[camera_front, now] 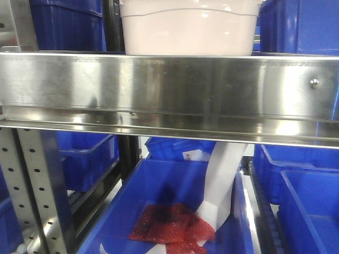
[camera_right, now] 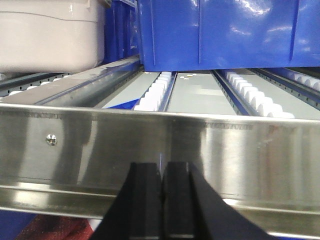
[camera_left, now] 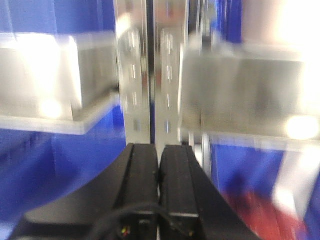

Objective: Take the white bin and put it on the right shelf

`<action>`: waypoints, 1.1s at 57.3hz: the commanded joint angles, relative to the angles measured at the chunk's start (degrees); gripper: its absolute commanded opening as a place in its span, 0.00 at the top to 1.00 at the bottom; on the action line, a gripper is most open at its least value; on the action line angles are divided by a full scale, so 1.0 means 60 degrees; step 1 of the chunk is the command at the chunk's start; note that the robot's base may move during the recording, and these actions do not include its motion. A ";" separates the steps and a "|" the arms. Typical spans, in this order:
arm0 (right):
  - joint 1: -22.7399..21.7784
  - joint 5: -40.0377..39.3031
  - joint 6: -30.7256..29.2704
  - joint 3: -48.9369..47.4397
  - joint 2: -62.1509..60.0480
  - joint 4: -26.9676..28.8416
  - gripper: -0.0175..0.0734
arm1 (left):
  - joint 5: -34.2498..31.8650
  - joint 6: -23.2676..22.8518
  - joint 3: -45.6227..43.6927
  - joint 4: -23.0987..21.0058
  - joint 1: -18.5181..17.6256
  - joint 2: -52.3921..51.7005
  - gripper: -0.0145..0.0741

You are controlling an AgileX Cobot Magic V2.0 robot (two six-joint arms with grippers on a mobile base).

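Note:
The white bin (camera_front: pixel 188 29) is a pale pinkish-white tub with a curved ridge line. It sits on the steel shelf (camera_front: pixel 169 87) just behind the wide brushed front rail. It also shows at the top left of the right wrist view (camera_right: pixel 47 37). The shelf rail (camera_right: pixel 240 155) with its bolt head fills the lower half of that view. My right gripper (camera_right: pixel 162 167) is shut and empty, just in front of the rail, below and right of the bin. My left gripper (camera_left: pixel 159 150) is shut and empty, pointing at a perforated upright (camera_left: pixel 150 75). That view is blurred.
Blue bins (camera_front: pixel 296 26) flank the white bin on the shelf. A large blue bin (camera_right: pixel 225 32) sits on roller tracks (camera_right: pixel 250 97) to the right. Below the shelf, a blue bin (camera_front: pixel 153 196) holds a red mesh bag (camera_front: pixel 169 225) and white paper. A perforated upright (camera_front: pixel 37 190) stands at the lower left.

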 commanded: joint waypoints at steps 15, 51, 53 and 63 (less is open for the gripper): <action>-0.0029 -0.0813 -0.0083 -0.0235 -0.0201 -0.0092 0.73 | -0.1429 -0.0276 0.0060 -0.0359 0.0020 -0.0088 0.97; -0.0029 -0.0813 -0.0083 -0.0235 -0.0201 -0.0092 0.73 | -0.1410 -0.0292 0.0060 -0.0359 0.0020 -0.0088 0.97; -0.0029 -0.0813 -0.0083 -0.0235 -0.0201 -0.0092 0.73 | -0.1410 -0.0292 0.0060 -0.0359 0.0020 -0.0088 0.97; -0.0029 -0.0813 -0.0083 -0.0235 -0.0201 -0.0092 0.73 | -0.1410 -0.0292 0.0060 -0.0359 0.0020 -0.0088 0.97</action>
